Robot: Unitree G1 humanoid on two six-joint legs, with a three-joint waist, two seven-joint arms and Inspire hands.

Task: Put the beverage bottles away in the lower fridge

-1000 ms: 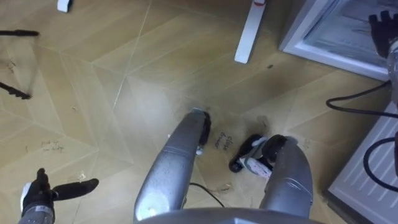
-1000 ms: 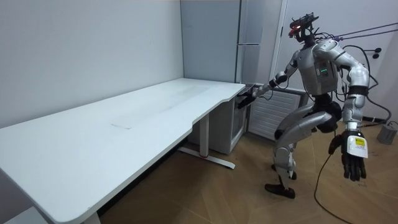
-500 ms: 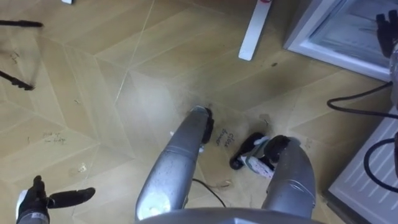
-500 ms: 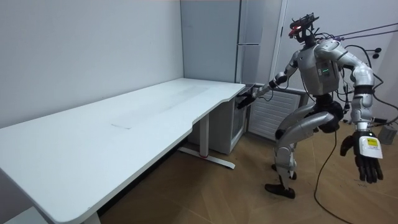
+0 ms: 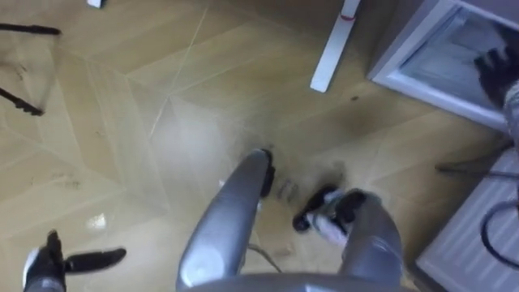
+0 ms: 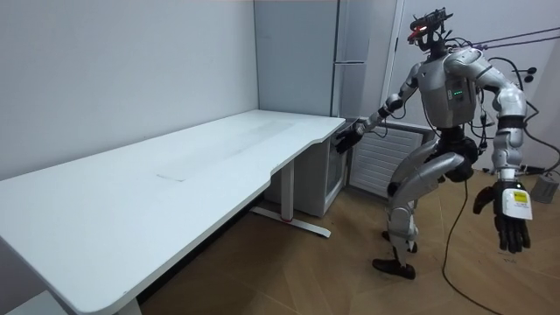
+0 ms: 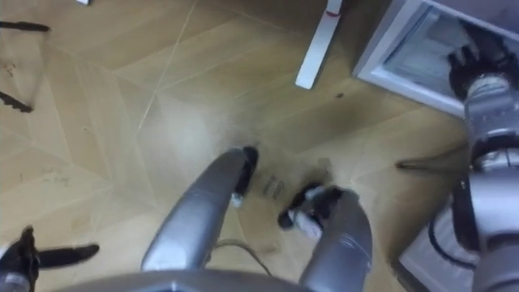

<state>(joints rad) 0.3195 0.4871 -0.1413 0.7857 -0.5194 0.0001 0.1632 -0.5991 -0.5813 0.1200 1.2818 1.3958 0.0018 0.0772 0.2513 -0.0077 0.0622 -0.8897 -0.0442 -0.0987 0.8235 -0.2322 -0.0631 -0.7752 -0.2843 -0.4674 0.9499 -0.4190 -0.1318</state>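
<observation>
The low fridge [image 5: 430,57] has a white-framed glass front and stands at floor level under the end of the white table [image 6: 175,175]. I stand on the wooden floor just beside it. My right hand [image 7: 477,63] is stretched out to the fridge front [image 7: 405,53] and lies at its glass; how its fingers stand is blurred. In the room view that hand [image 6: 350,138] is at the table's end, in front of the fridge's upper part. My left hand [image 5: 49,264] hangs low at my side with straight, spread fingers and holds nothing; it is also the hand [image 6: 510,219] on the room view's right.
A white table leg [image 5: 332,45] stands on the floor left of the fridge. A white ribbed panel [image 5: 474,235] lies close on my right. A tall fridge [image 6: 359,52] rises behind the low one. Dark tripod legs [image 5: 24,31] reach in at the far left.
My body has straightened a little and the eye view has shifted. My left hand swung outward and stays open. My right hand stays at the fridge front.
</observation>
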